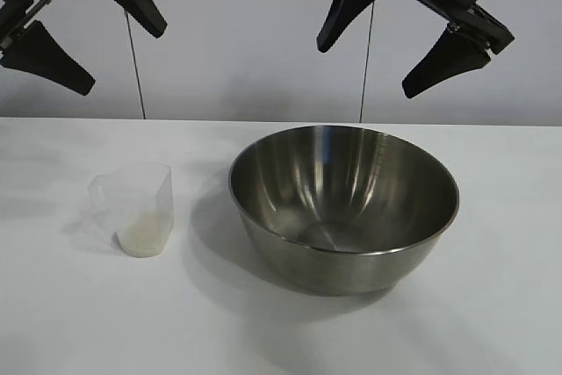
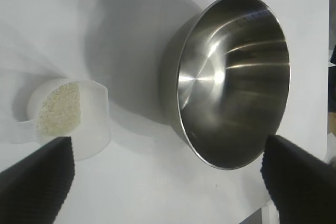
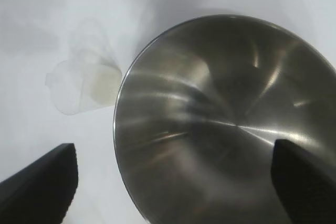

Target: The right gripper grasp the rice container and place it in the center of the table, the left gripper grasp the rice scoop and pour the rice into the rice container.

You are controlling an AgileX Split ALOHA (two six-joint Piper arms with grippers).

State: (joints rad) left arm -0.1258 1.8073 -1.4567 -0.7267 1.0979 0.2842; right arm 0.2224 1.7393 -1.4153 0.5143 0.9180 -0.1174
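The left claw [image 1: 83, 28] hangs high above the counter [image 1: 53, 322], its two fingers spread wide apart and holding nothing. Below it and slightly toward the middle stands the one scoop [image 1: 136, 208], upright on the counter with a shallow layer of rice [image 1: 140, 236] in its bottom and its little handle turned outward, away from the bowl [image 1: 344, 208]. In the left wrist view the scoop [image 2: 68, 119] lies just ahead of one finger, well off to one side of the open span rather than between the fingers, so by my reading this claw must shift sideways as well as sink before it can close on the cup. Just beside the scoop, apart from it, sits the one bowl, upright and empty, already close to the middle of the counter. The right claw [image 1: 408, 37] hangs above the bowl's far rim, fingers likewise wide apart and empty. The right wrist view shows the bowl [image 3: 226, 124] filling the span between its fingers, so this is plainly the nearer arm. The coming move turns on that relation: the bowl lies straight below and a little forward of the right claw, and being round it offers no long axis, so one finger must go inside the rim and one outside. Count: two claws, one scoop, one bowl, one small portion of rice.
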